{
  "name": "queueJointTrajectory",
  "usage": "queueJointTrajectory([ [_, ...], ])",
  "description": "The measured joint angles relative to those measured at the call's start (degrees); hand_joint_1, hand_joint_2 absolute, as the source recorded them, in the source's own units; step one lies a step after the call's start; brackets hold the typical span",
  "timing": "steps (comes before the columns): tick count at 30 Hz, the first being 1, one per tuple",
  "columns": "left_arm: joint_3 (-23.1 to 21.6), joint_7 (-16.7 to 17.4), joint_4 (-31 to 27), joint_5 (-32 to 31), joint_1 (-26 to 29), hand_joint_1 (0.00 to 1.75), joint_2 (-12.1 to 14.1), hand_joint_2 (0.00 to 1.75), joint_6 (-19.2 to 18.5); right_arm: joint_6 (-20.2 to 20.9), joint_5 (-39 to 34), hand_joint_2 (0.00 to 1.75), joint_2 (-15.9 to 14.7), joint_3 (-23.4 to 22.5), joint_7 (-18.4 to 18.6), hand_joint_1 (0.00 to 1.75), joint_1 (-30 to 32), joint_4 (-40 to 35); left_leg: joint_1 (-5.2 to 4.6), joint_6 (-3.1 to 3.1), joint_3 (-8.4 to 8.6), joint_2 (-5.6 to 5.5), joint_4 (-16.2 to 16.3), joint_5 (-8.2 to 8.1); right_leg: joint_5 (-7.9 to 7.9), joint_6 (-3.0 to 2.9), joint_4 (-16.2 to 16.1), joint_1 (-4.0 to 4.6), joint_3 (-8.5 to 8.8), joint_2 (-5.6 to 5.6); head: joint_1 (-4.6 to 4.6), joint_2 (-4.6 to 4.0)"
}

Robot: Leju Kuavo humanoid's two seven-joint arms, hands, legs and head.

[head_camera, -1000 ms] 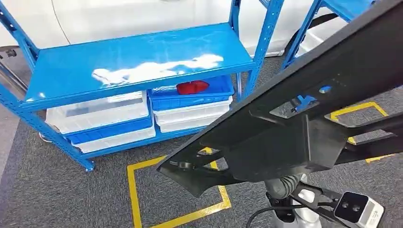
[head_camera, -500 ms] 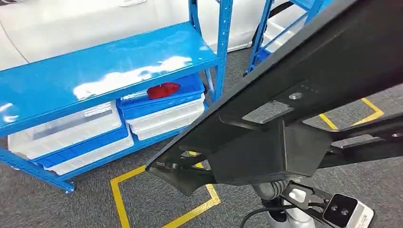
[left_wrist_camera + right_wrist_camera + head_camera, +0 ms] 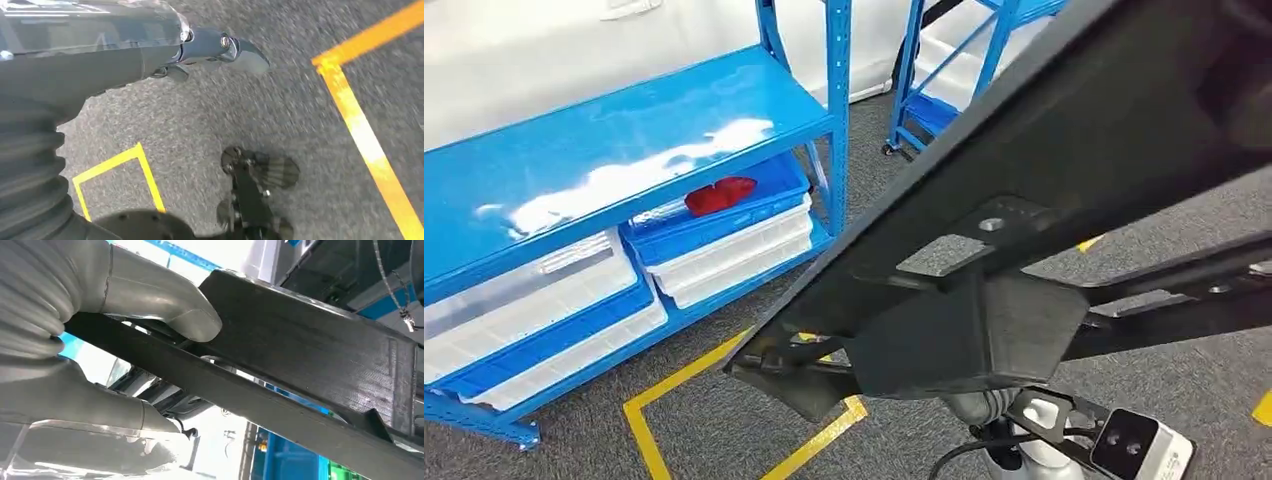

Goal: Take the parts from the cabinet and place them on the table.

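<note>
Within right hand [image 3: 125,355], black part [image 3: 310,365], seemingly.

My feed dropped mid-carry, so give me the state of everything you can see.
Black part: held up off the floor, tilted.
Right hand: grips the black part.
Left hand: holds nothing, hangs over the floor.
Blue bin: on the lower shelf, red piece inside.
Top shelf: bare.

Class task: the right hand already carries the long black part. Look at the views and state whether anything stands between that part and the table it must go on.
This cannot be settled. The right hand grips the black part, held above grey carpet with yellow floor tape. The blue shelving rack stands to the left, apart from the part.
</note>
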Motion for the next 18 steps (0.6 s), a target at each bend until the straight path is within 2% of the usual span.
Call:
queueJointTrajectory([
  [1,0.0,-0.32,0.0,0.02,0.02,0.0,-0.13,1.75,-0.24,-0.07,-0.15,1.75,-0.09,0.3,0.0,1.61,-0.38,0.06,-0.37,-0.33,0.06,0.47,0.1,-0.2,-0.87,-0.36,-2.34,0.62,1.03,-2.13,0.0,0.0],
  [2,0.0,-0.41,0.0,0.04,0.0,0.0,-0.17,1.75,-0.33,-0.06,-0.37,1.75,-0.15,0.61,0.02,1.61,-0.59,0.15,-0.48,-0.6,0.06,0.89,0.18,-0.3,-0.45,-0.82,-2.33,0.81,0.78,-1.32,-0.02,0.0],
  [4,0.0,-0.52,0.0,0.15,-0.06,0.0,-0.28,1.75,-0.24,0.09,-1.2,1.75,-0.33,0.87,0.02,1.61,-0.64,0.37,-0.42,-1.24,0.27,1.99,0.02,-0.38,-0.55,-1.25,-2.07,1.01,0.43,-0.07,0.0,0.0],
  [5,0.0,-0.61,0.0,0.2,-0.23,0.0,-0.35,1.75,-0.13,0.17,-1.51,1.75,-0.35,1.0,0.02,1.61,-0.72,0.44,-0.5,-1.64,0.52,2.66,-0.06,-0.45,-0.32,-1.68,-2.45,0.89,0.41,0.57,0.0,0.0],
  [6,0.02,-0.65,0.0,0.31,-0.35,0.0,-0.35,1.75,0.17,0.48,-1.75,1.75,-0.35,1.22,0.04,1.61,-0.79,0.44,-0.13,-2.07,0.37,1.0,0.48,-1.15,0.06,-2.09,-2.99,0.35,0.78,1.05,0.0,0.0],
  [7,0.04,-0.72,0.0,0.33,-0.32,0.0,-0.37,1.75,0.46,0.79,-2.06,1.75,-0.33,1.44,0.02,1.61,-1.2,0.48,-0.1,-2.17,-0.35,-1.59,2.45,-2.7,0.15,-2.44,-3.12,0.29,0.82,1.55,0.0,0.0],
  [8,0.09,-0.74,0.0,0.39,-0.17,0.0,-0.39,1.75,0.94,1.09,-2.18,1.75,-0.22,1.75,0.07,1.61,-1.61,0.59,0.03,-2.24,-2.17,-2.92,6.62,-5.11,0.2,-2.75,-3.11,0.3,0.74,2.08,-0.02,0.0],
  [10,0.22,-0.68,0.04,0.42,0.28,0.0,-0.13,1.75,1.53,1.27,-2.62,1.75,-0.22,1.92,0.04,1.61,-1.69,0.76,0.01,-2.52,-6.83,-3.78,16.38,-9.1,0.22,-2.82,-3.02,0.4,0.69,3.63,-0.02,0.0],
  [11,0.31,-0.57,0.04,0.42,0.44,0.0,-0.06,1.75,1.66,1.31,-2.75,1.75,-0.22,1.92,0.04,1.61,-1.7,0.87,0.01,-2.56,-8.04,-3.79,18.52,-9.23,0.22,-2.82,-2.91,0.44,0.66,4.31,-0.02,0.0],
  [12,0.39,-0.5,0.04,0.42,0.51,0.0,0.0,1.75,1.84,1.66,-2.93,1.75,-0.22,1.9,0.07,1.61,-1.69,0.94,0.03,-2.54,-8.06,-3.81,17.97,-7.97,0.2,-2.81,-2.83,0.43,0.71,5.04,-0.02,0.0],
  [13,0.48,-0.5,0.04,0.42,0.5,0.0,0.09,1.75,2.08,2.15,-3.08,1.75,-0.2,1.88,0.07,1.61,-1.69,0.94,0.05,-2.48,-6.92,-3.85,14.97,-5.66,0.17,-2.76,-2.74,0.39,0.77,5.73,-0.02,0.0],
  [14,0.57,-0.52,0.04,0.42,0.49,0.0,0.18,1.75,2.28,2.43,-3.24,1.75,-0.11,1.86,0.07,1.61,-1.69,0.94,0.11,-2.4,-4.89,-4.13,10.21,-2.82,0.1,-2.66,-2.62,0.37,0.88,6.49,-0.02,0.0],
  [15,0.63,-0.61,0.04,0.42,0.5,0.0,0.35,1.75,2.41,2.78,-3.39,1.75,0.0,1.81,0.04,1.61,-1.7,0.94,0.26,-2.28,-2.39,-5.29,4.67,0.05,-0.03,-2.46,-2.44,0.33,0.99,7.21,-0.02,0.0],
  [16,0.7,-0.85,0.07,0.42,0.55,0.0,0.53,1.75,2.56,3.08,-3.43,1.75,0.15,1.77,0.04,1.61,-1.72,0.94,0.43,-2.01,-1.06,-8.13,1.62,0.17,-0.17,-2.19,-2.18,0.45,0.81,7.8,0.0,0.0],
  [17,0.81,-1.11,0.07,0.44,0.57,0.0,0.7,1.75,2.58,3.13,-3.43,1.75,0.26,1.77,0.04,1.61,-1.8,0.92,0.47,-1.89,-0.85,-8.27,0.51,-0.07,-0.16,-1.82,-1.76,0.53,0.39,8.54,0.0,0.0],
  [18,0.98,-1.13,0.07,0.44,0.53,0.0,0.79,1.75,2.6,3.1,-3.45,1.75,0.37,1.75,0.04,1.61,-1.77,0.92,0.26,-1.73,-0.96,-7.68,0.83,-0.03,0.08,-1.4,-1.92,0.29,0.04,8.93,-0.02,0.0],
])
